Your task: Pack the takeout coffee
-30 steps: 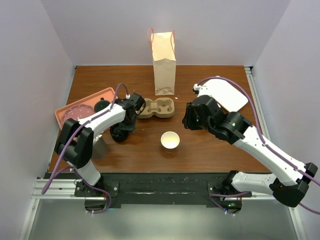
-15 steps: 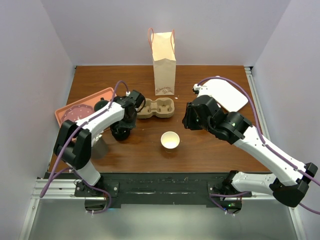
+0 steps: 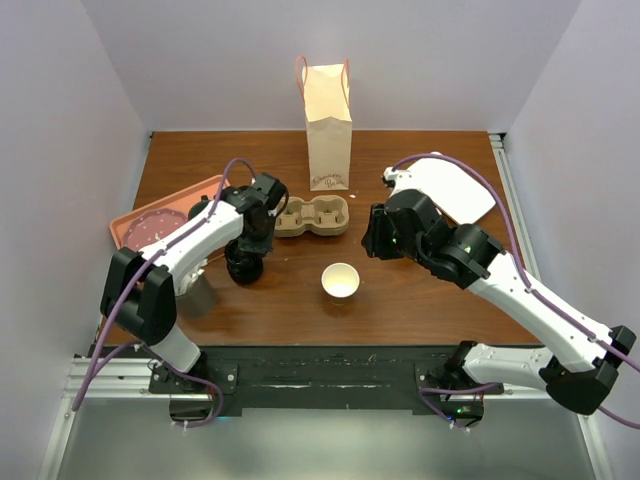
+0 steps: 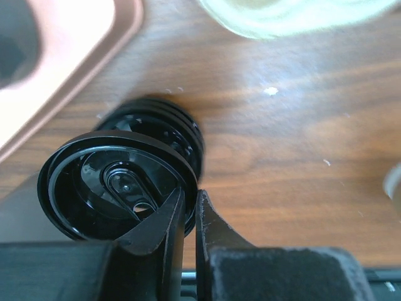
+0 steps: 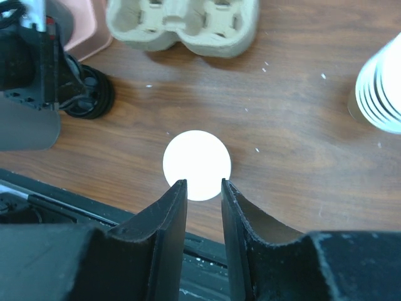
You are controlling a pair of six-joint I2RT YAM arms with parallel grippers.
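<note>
Left claw (image 4: 190,195) pinching black lid (image 4: 94,182) rim, stack (image 4: 180,124) beneath mostly hidden

The left arm (image 3: 185,248) reaches forward from its base and bends inward at the elbow. Its wrist is turned down, so the left gripper (image 4: 190,197) points at the tabletop. The jaws are drawn almost together and pinch the rim of a black lid (image 4: 106,188), one finger inside the rim and one outside. The right arm (image 3: 525,295) stretches diagonally from its base toward the middle of the table. The right gripper (image 5: 202,183) faces downward with its jaws a narrow gap apart, holding nothing and clear of the surface.
</note>
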